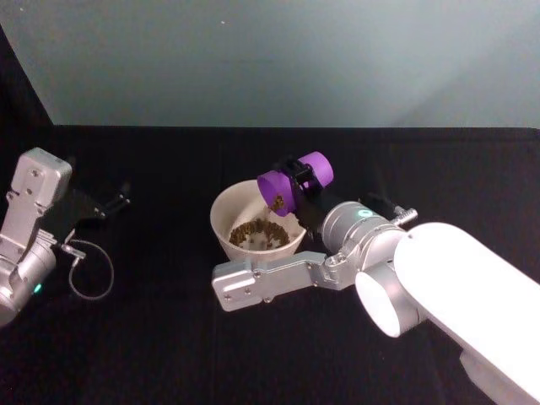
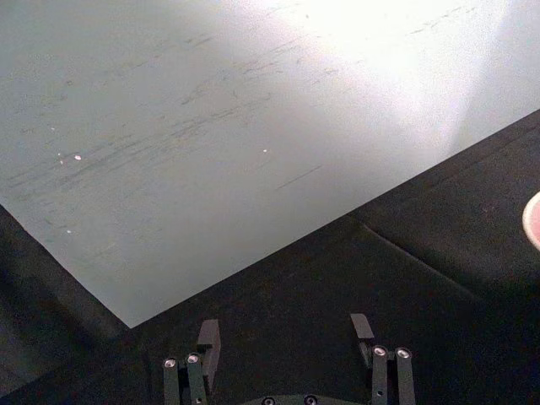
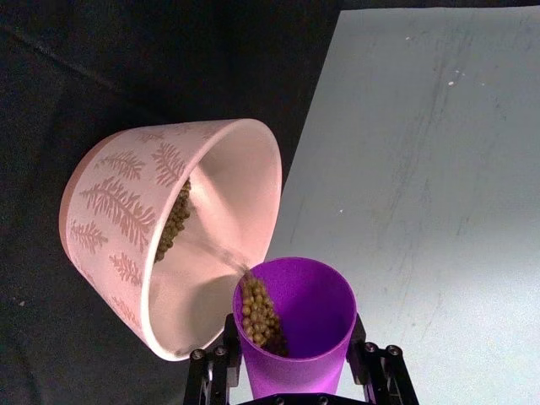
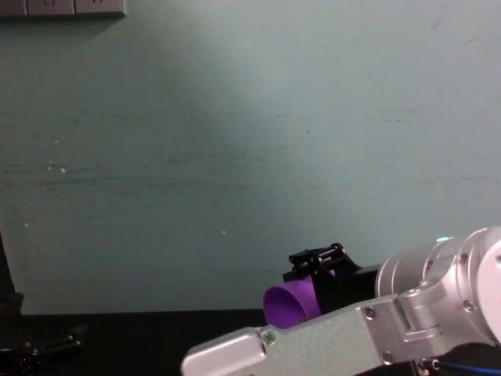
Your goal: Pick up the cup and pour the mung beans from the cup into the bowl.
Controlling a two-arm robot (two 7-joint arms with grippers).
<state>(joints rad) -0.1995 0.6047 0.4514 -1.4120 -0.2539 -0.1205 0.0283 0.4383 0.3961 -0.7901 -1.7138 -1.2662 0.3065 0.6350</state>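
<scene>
The right gripper [image 1: 297, 181] has its jaws closed on the purple cup [image 3: 297, 325], 1 jaw on each side of its lower wall. The cup lies between them tipped on its side, its mouth pointing away from the jaws and over the bowl [image 1: 221, 213]. Mung beans [image 3: 257, 312] crowd the cup's lower lip, and more lie heaped inside the bowl, just beyond and below the jaws. The bowl stands on the black surface [image 1: 169, 337]. The left gripper [image 2: 287, 359] is well apart, jaws spread wide around nothing.
</scene>
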